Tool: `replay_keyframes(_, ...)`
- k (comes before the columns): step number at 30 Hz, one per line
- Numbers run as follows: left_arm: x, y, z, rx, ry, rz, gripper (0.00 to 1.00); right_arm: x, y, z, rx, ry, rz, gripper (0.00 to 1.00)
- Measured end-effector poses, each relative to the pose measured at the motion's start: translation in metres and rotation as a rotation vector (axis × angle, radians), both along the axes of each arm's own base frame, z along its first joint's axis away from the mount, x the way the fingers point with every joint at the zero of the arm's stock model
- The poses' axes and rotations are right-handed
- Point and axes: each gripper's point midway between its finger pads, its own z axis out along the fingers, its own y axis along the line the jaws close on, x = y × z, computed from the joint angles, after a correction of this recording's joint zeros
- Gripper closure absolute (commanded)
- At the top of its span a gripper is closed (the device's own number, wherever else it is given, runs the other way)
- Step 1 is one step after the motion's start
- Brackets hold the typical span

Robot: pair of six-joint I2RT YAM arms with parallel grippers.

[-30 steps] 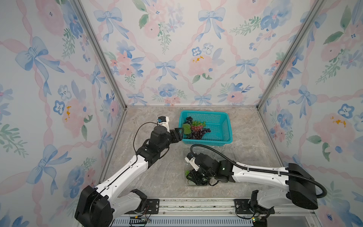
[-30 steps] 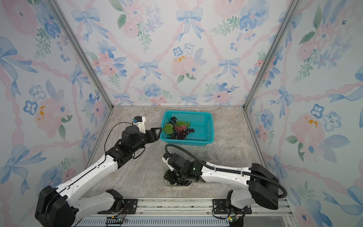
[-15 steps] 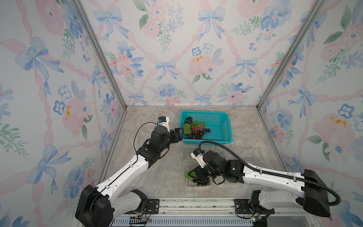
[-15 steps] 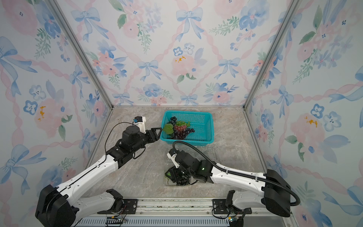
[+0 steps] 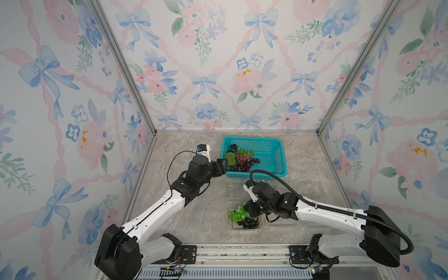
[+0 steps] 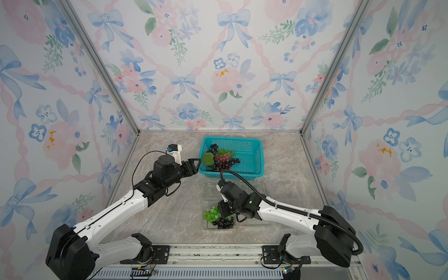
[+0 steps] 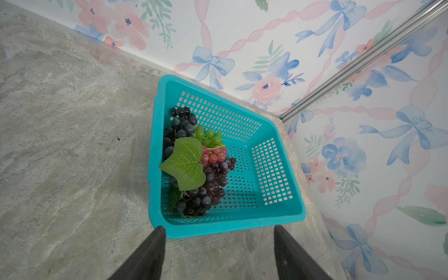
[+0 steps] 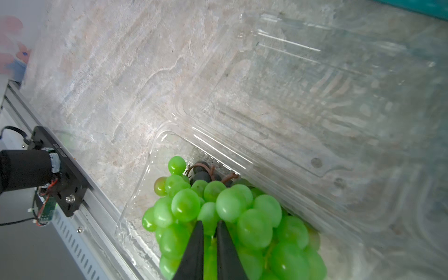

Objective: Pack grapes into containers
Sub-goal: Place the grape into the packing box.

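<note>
Green, red and dark grapes [image 5: 242, 161] with a leaf lie in the teal basket [image 5: 266, 150]; the left wrist view shows these grapes [image 7: 194, 164] too. My left gripper [image 5: 224, 164] hovers open by the basket's near left corner, holding nothing. A clear container [image 5: 234, 226] lies near the front edge, its lid [image 5: 236, 191] folded open toward the basket. A dark bunch [image 5: 249, 224] rests inside it. A green bunch [image 5: 238, 213] lies inside it, at the left. My right gripper [image 8: 209, 221] is shut on this green bunch [image 8: 230, 206], jaws almost touching.
The metal rail [image 5: 242, 252] with both arm bases runs along the front edge, close in front of the container. Papered walls enclose the marble table [image 5: 189, 218] on three sides. The basket [image 7: 266, 155] sits near the middle of the back edge.
My right arm has drawn back to the right, uncovering the green bunch, and its jaws have closed on that bunch. The left arm has not moved.
</note>
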Motion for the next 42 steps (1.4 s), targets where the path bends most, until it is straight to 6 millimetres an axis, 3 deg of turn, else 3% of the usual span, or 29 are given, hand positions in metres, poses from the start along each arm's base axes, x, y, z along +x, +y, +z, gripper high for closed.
replay_keyframes(11,0.002,-0.003,-0.011,0.016,0.025,-0.005,0.29,-0.014,0.023,-0.019,0.017,0.045,-0.011,0.88)
replay_keyframes(26,-0.005,0.002,-0.038,0.057,0.068,-0.006,0.28,-0.009,0.048,-0.029,0.066,0.07,-0.005,0.87)
replay_keyframes(35,0.0,0.03,-0.032,0.052,0.045,0.064,0.28,-0.001,0.075,-0.031,0.112,0.079,0.013,0.87)
replay_keyframes(37,0.001,0.033,-0.029,0.051,0.035,0.072,0.28,0.0,0.082,-0.031,0.124,0.083,0.017,0.81)
replay_keyframes(38,0.001,0.034,-0.028,0.052,0.033,0.073,0.28,0.001,0.084,-0.031,0.129,0.086,0.017,0.74)
replay_keyframes(39,0.001,0.035,-0.028,0.053,0.03,0.074,0.28,0.001,0.087,-0.029,0.136,0.085,0.019,0.61)
replay_keyframes(40,0.001,0.036,-0.027,0.055,0.026,0.076,0.28,0.0,0.089,-0.028,0.141,0.085,0.026,0.56)
replay_keyframes(42,0.0,0.036,-0.027,0.062,0.024,0.073,0.28,-0.003,0.092,-0.024,0.144,0.078,0.038,0.53)
